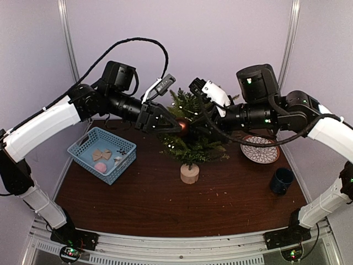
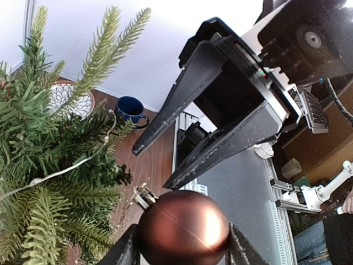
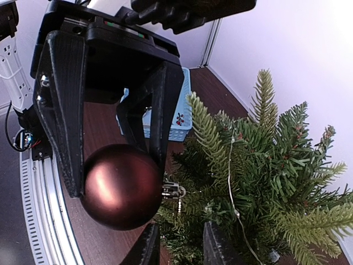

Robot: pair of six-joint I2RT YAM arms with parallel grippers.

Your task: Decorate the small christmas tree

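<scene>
Wooden table (image 1: pixel 138 204) | basket (image 1: pixel 91 168), plate (image 1: pixel 259 150), mug (image 1: pixel 281 180) flank tree (image 1: pixel 190 146) | left claw (image 1: pixel 177 127) grips bauble (image 2: pixel 183 227) | right claw (image 2: pixel 150 168) ajar

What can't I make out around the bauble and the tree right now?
- Top external: the right end effector tips, lost in the small christmas tree branches.
- Both wrist views: whether the bauble hanger is over a branch.
- Top external: the basket contents, too small to name.
- Left wrist: the left end effector fingers, cut off by the bottom edge.
</scene>
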